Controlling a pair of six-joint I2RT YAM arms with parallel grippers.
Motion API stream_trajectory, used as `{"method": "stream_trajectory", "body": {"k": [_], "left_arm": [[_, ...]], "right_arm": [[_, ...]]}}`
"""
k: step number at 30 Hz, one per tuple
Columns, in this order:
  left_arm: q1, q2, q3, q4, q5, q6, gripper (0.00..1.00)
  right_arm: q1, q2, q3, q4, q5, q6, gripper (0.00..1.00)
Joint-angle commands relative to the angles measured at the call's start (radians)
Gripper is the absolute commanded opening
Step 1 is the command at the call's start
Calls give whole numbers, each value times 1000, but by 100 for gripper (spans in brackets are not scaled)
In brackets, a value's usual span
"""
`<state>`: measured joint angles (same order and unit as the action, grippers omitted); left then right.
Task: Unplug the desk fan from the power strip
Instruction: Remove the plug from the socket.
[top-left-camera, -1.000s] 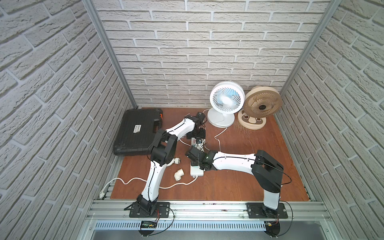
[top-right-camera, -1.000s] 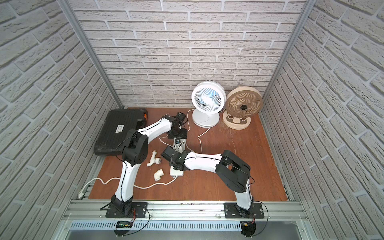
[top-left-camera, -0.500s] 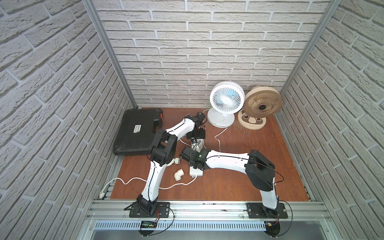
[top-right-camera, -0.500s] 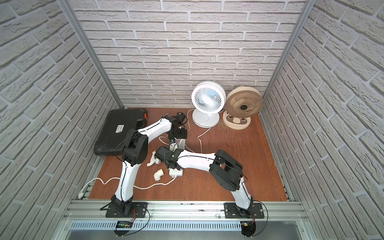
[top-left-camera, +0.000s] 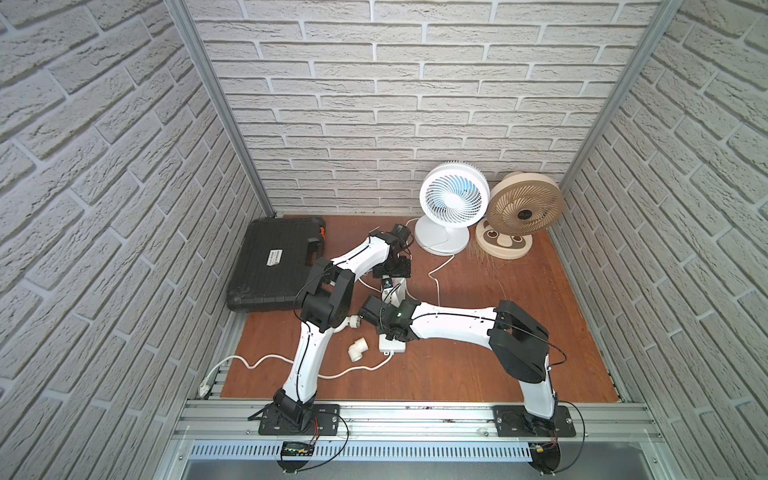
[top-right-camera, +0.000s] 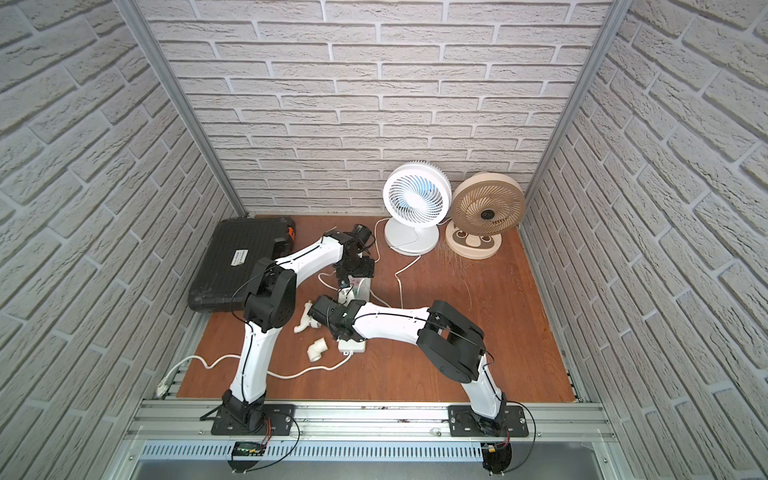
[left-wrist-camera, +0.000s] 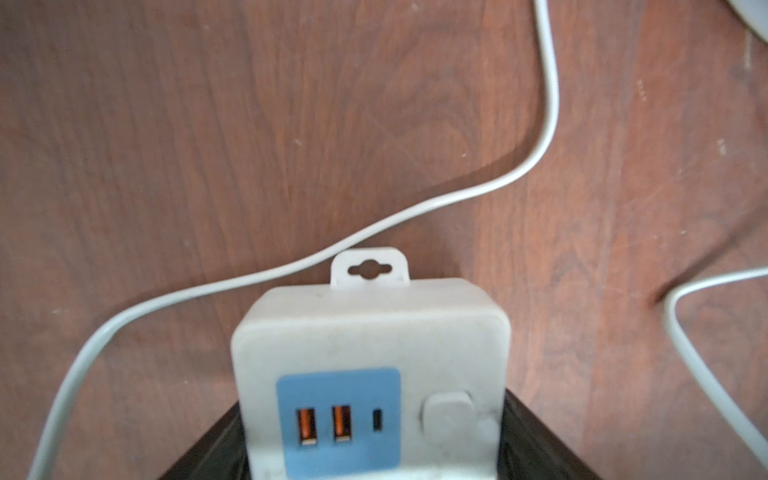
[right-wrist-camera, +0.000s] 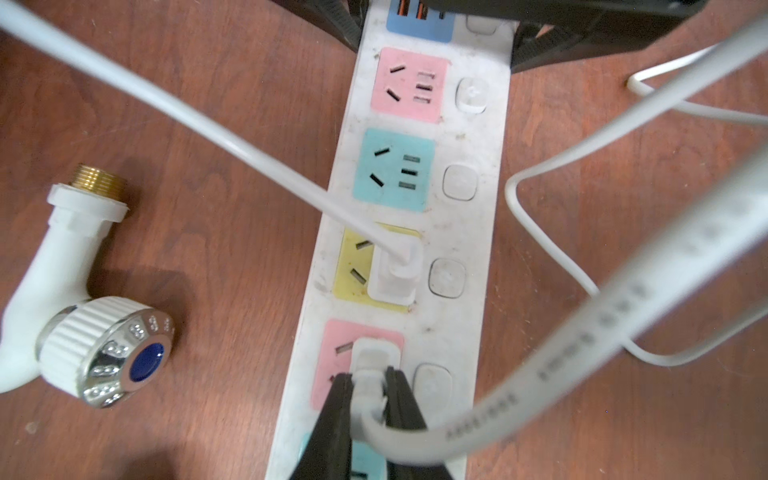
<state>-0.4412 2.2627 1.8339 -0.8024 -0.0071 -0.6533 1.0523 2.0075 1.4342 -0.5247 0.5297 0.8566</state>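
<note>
The long white power strip (right-wrist-camera: 486, 232) lies on the brown floor in both top views (top-left-camera: 398, 291) (top-right-camera: 360, 286). My left gripper (left-wrist-camera: 374, 436) is shut on its far end, one black finger on each side by the blue USB panel. My right gripper (right-wrist-camera: 368, 380) is shut on a white plug (right-wrist-camera: 372, 357) seated in the near pink socket. Its flat grey cord loops off toward the camera. A second plug (right-wrist-camera: 397, 270) sits in the yellow socket. A white desk fan (top-left-camera: 453, 203) and a tan fan (top-left-camera: 524, 208) stand at the back wall. I cannot tell which cord belongs to which fan.
A black tool case (top-left-camera: 276, 262) lies at the back left. A white tap fitting with a chrome knob (right-wrist-camera: 83, 316) and a white pipe elbow (top-left-camera: 357, 349) lie left of the strip. The strip's own cord (top-left-camera: 257, 359) runs to the front left edge. Loose cords cross the floor near the fans.
My right wrist has swung to the left over the near part of the strip, still shut on the plug. The left arm has not moved.
</note>
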Motion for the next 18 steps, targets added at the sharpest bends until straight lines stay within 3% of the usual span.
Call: {"method": "stream_trajectory", "body": {"k": [1,10,18], "left_arm": [[40,77,-60,-56,-33,-14,0],[39,71,-63,-59,-39,-12,0],[40,72,-63,-58,-36,-15,0]], "right_arm": [[-13,-77,-52,72,-27,25,3],[-63,-137,-175,182,-153,110,3],[-63,-133,-156,161,-152,98,3]]}}
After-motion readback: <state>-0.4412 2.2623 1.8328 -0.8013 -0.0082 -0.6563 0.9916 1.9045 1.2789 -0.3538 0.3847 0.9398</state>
